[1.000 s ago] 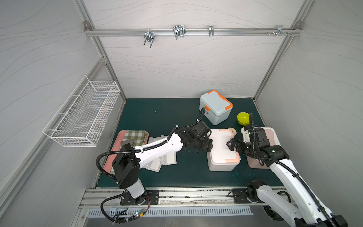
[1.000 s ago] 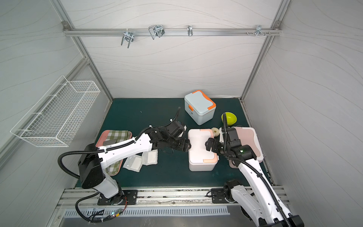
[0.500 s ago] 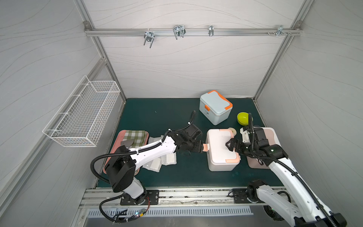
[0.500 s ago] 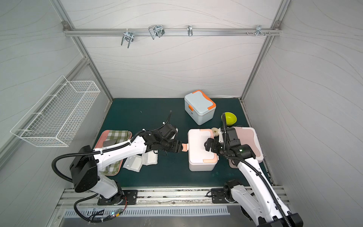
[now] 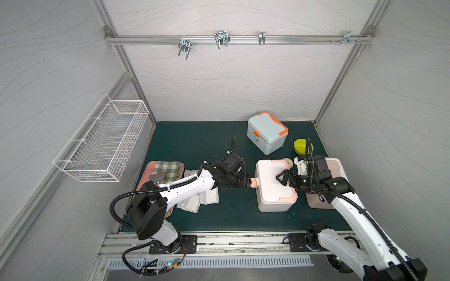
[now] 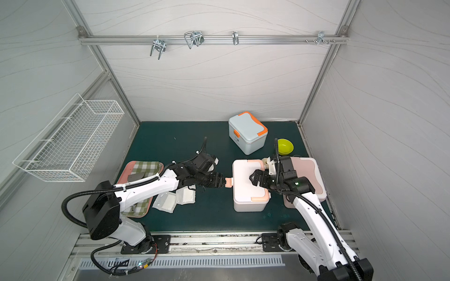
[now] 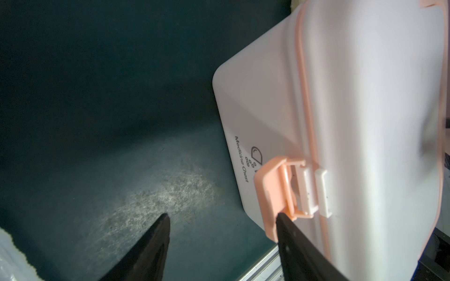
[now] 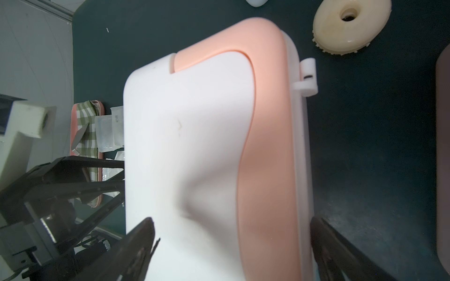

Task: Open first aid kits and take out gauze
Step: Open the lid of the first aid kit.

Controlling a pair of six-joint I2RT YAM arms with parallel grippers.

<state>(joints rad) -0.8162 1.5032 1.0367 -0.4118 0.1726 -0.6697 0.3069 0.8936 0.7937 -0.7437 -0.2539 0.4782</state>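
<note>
Two sets of jaws stand apart at the white first aid kit (image 5: 272,187), whose lid is down. We see our left gripper (image 7: 221,215) spread, one fingertip (image 7: 285,225) touching the flipped-out peach clasp (image 7: 272,194), and our right gripper (image 5: 280,178) wide apart astride the lid's peach handle (image 8: 267,146), grasping nothing. Gauze pouches (image 6: 168,202) lie on the green mat (image 5: 207,141) just beside the pink tray (image 6: 138,214), partly under our left arm, while the pale blue kit (image 5: 266,132) stands farther back and the dusty pink kit (image 5: 336,167) lies under our right arm.

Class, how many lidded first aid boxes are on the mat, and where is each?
3. The white box sits in the middle; the pale blue box stands behind it; the dusty pink box lies beside it, partly hidden under the right arm.
</note>
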